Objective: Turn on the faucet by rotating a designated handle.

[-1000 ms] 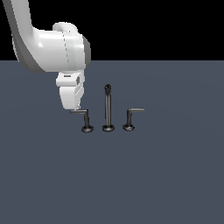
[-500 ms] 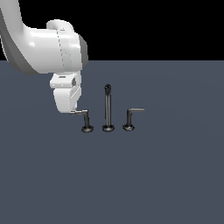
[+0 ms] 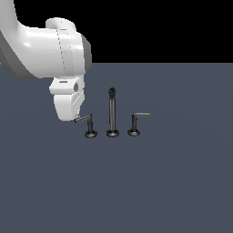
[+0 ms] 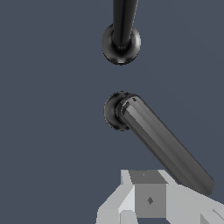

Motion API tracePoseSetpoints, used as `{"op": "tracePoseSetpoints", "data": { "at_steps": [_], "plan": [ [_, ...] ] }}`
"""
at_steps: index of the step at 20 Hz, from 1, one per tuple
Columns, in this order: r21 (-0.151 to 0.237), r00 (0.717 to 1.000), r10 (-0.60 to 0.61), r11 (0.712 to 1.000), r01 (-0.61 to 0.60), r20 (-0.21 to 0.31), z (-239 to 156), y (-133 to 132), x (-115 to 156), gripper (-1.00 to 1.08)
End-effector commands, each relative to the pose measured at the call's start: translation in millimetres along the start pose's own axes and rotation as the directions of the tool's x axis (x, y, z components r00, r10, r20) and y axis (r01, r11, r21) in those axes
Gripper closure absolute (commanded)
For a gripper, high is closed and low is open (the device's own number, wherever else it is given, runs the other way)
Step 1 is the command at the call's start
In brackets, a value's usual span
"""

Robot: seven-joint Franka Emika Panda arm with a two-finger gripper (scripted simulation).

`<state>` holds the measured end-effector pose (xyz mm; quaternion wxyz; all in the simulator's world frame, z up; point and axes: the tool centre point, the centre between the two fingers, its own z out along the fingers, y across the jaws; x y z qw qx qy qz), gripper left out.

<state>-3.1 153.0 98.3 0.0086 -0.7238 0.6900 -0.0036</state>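
Three dark metal pieces make up the faucet (image 3: pixel 112 116), set in a short row on the dark grey tabletop (image 3: pixel 173 182), toward its far edge and well clear of the near edge. The tall spout (image 3: pixel 111 111) stands upright in the middle; the handle (image 3: pixel 86 122) sits on the exterior view's left of it, its thin arm running away from the spout and sloping slightly down toward the tip. The mirrored lever (image 3: pixel 138 120) on the other side stands untouched, arm level. The gripper (image 3: pixel 75 119) is at the tip of the handle's arm; in the wrist view the pale gripper body (image 4: pixel 153 199) lies just beside or against the end of the arm (image 4: pixel 164 146), which runs at an angle to the line between the two bases. Whether the fingers are apart or together cannot be told from either view, nor whether contact is firm. Judgement: approach is complete and rotation appears begun or about to begin, given the angled arm; how much more swing is needed to count as on cannot be read from these views.
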Motion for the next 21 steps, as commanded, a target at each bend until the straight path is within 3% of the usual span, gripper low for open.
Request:
{"op": "tracePoseSetpoints", "data": {
  "at_steps": [1, 6, 8, 21],
  "plan": [
    [-0.014, 1.000, -0.003, 1.000, 0.003, -0.006, -0.1, 14.5, 2.5, 1.08],
    [-0.017, 1.000, -0.006, 1.000, 0.006, -0.007, -0.5, 31.3, 4.9, 1.08],
    [-0.009, 1.000, -0.004, 1.000, 0.004, -0.002, -0.3, 24.0, 3.6, 1.08],
    [-0.017, 1.000, -0.006, 1.000, 0.006, -0.006, -1.1, 50.3, 44.9, 1.08]
  ]
}}
